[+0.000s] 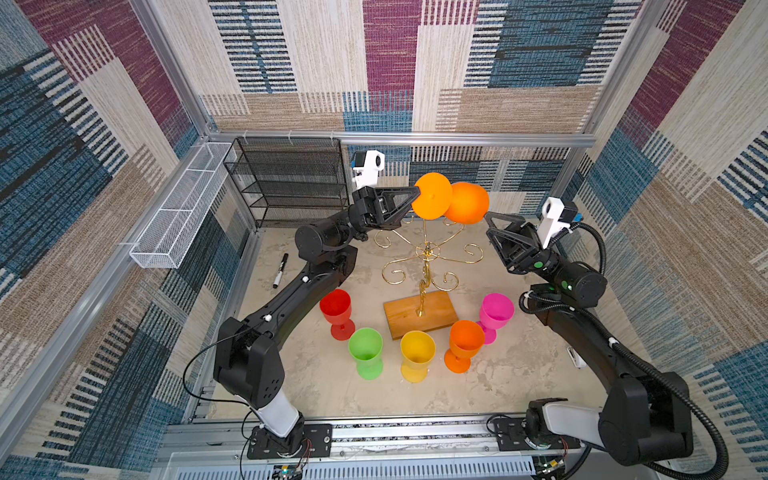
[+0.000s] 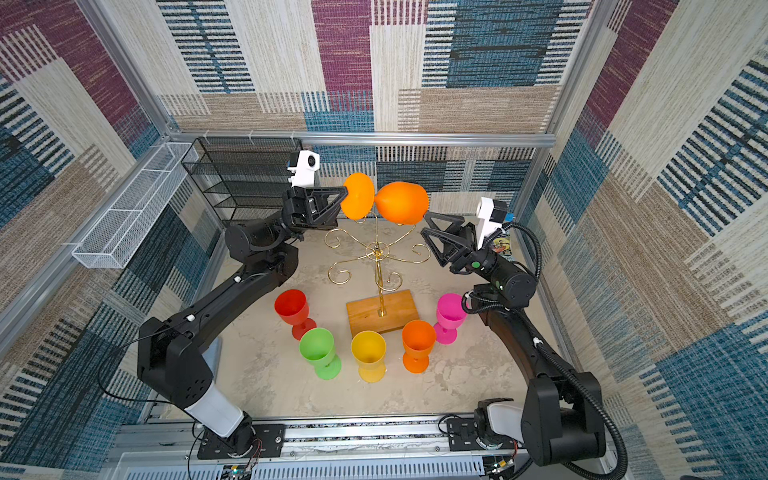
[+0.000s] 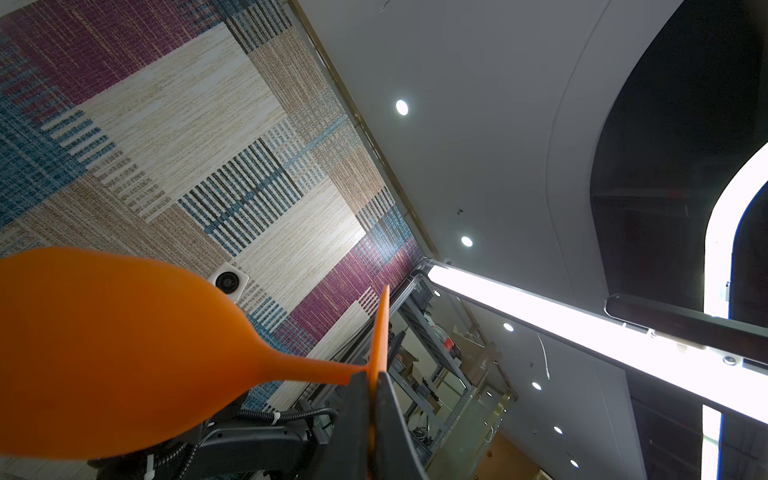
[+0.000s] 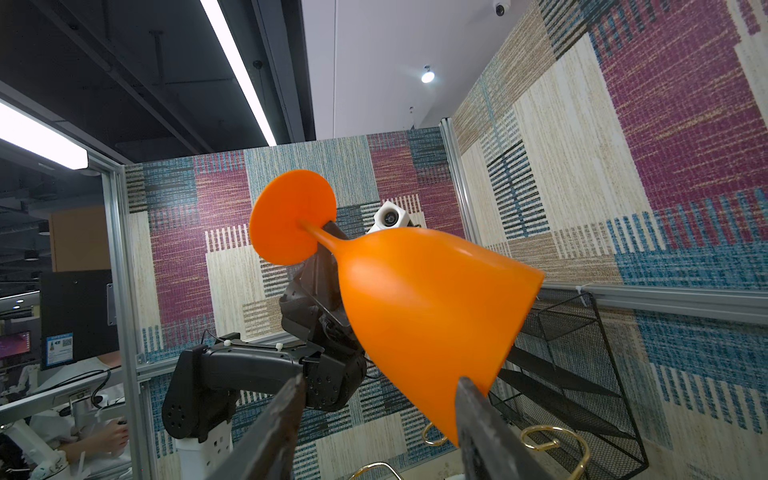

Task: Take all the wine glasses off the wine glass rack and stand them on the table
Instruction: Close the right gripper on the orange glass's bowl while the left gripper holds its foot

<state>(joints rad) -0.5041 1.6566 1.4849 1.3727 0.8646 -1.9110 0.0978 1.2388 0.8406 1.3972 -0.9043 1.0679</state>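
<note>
The left pincer (image 1: 415, 194) is clenched on the flat round foot of the orange plastic wine glass (image 1: 467, 203), holding it on its side in the air above the far arms of the thin gold wire wine glass rack (image 1: 428, 251), which stands on the mottled beige counter (image 1: 316, 374). The right pincer (image 1: 489, 218) is released, jaws spread at the bowl's open rim; the rack's curled ends lie below the glass, apart from it.

Black jointed arms (image 1: 291, 295) with white base sleeves (image 1: 278, 409) and wrist cameras (image 1: 368, 166) (corrugated cable (image 1: 600, 246) on the right).
</note>
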